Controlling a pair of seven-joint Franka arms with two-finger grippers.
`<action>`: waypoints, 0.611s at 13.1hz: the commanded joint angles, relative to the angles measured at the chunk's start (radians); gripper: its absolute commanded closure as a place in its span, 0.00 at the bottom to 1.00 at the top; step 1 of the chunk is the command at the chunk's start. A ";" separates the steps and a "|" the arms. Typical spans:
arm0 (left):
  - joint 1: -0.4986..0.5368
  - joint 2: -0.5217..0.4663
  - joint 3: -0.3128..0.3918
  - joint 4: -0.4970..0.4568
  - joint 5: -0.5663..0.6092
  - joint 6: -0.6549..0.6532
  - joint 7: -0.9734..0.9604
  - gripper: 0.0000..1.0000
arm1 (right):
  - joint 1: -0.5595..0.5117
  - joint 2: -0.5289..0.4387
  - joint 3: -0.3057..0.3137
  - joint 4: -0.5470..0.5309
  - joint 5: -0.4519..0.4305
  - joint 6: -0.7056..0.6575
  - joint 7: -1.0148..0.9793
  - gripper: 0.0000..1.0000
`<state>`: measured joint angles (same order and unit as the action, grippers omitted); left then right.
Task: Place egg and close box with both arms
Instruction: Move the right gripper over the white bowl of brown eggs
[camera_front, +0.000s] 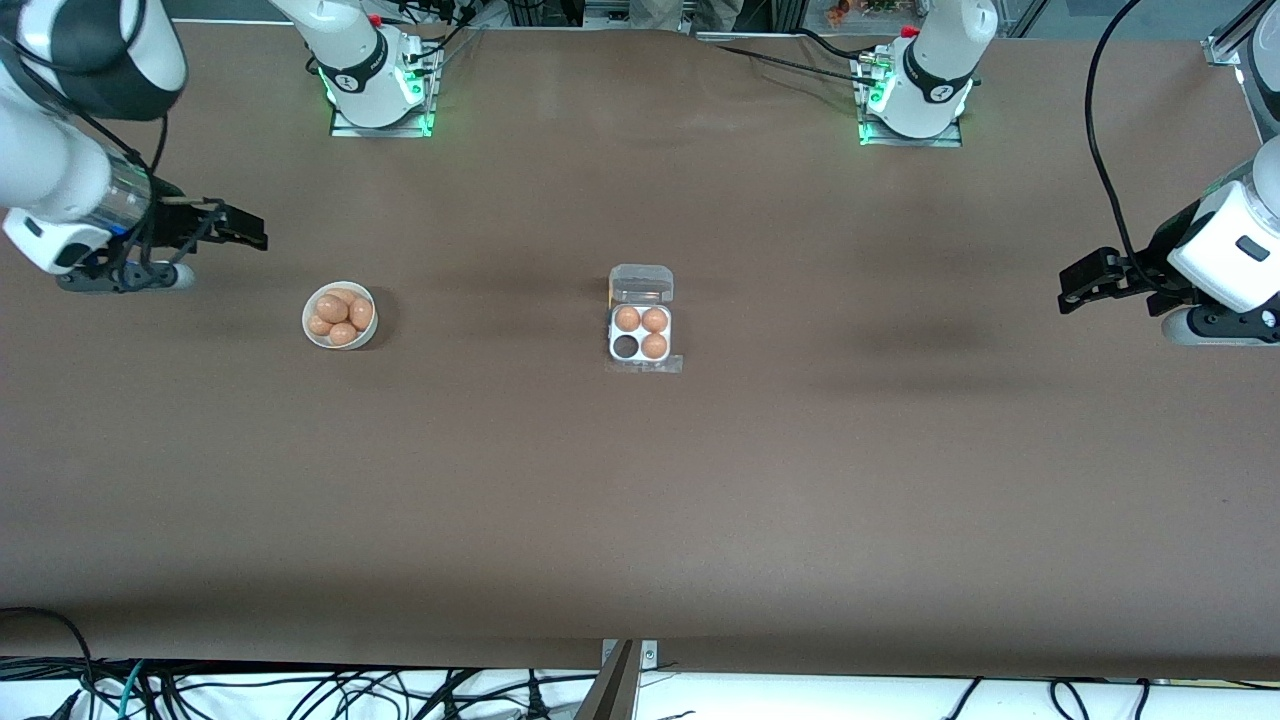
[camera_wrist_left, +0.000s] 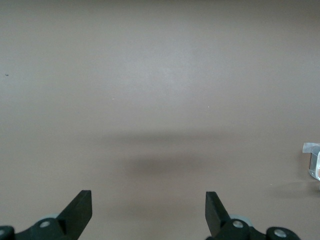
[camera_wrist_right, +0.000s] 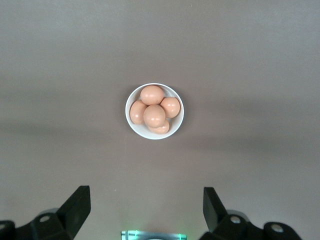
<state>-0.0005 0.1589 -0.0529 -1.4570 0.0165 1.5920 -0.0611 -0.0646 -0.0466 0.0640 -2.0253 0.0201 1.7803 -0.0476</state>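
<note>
- 3 of the 4 round cells in the small square clear-plastic egg box (camera_front: 640, 333) already hold orange-brown eggs; the 1 cell nearest the front camera on the right arm's side shows dark and empty.
- The box sits mid-table with its transparent hinged lid (camera_front: 641, 283) folded back flat, so I judge that nothing of the task is done: 1 egg to place, then the lid to shut.
- The round white bowl (camera_wrist_right: 154, 111) toward the right arm's end holds about 5 smooth orange-brown eggs, piled; the egg (camera_wrist_right: 154, 115) on top is the likeliest pick.
- My right gripper (camera_wrist_right: 145, 212) hangs over bare table near the bowl, fingers spread wide, holding nothing.
- My left gripper (camera_wrist_left: 148, 210) waits over bare table at the left arm's end, fingers likewise apart and empty.
- Only a corner of the box shows at the edge of my left wrist view.
- Lower eggs in the bowl are partly covered, so the count is uncertain.
</note>
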 joint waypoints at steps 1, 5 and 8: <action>0.004 0.018 0.002 0.037 -0.021 -0.015 0.015 0.00 | -0.011 -0.018 0.010 -0.128 -0.006 0.147 -0.017 0.00; 0.004 0.018 0.002 0.037 -0.021 -0.015 0.015 0.00 | -0.009 0.077 0.010 -0.208 -0.006 0.338 -0.015 0.00; 0.004 0.018 0.002 0.037 -0.021 -0.015 0.014 0.00 | -0.009 0.137 0.011 -0.262 -0.006 0.465 -0.017 0.00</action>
<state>-0.0005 0.1607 -0.0529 -1.4560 0.0165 1.5920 -0.0611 -0.0645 0.0738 0.0652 -2.2522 0.0197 2.1807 -0.0502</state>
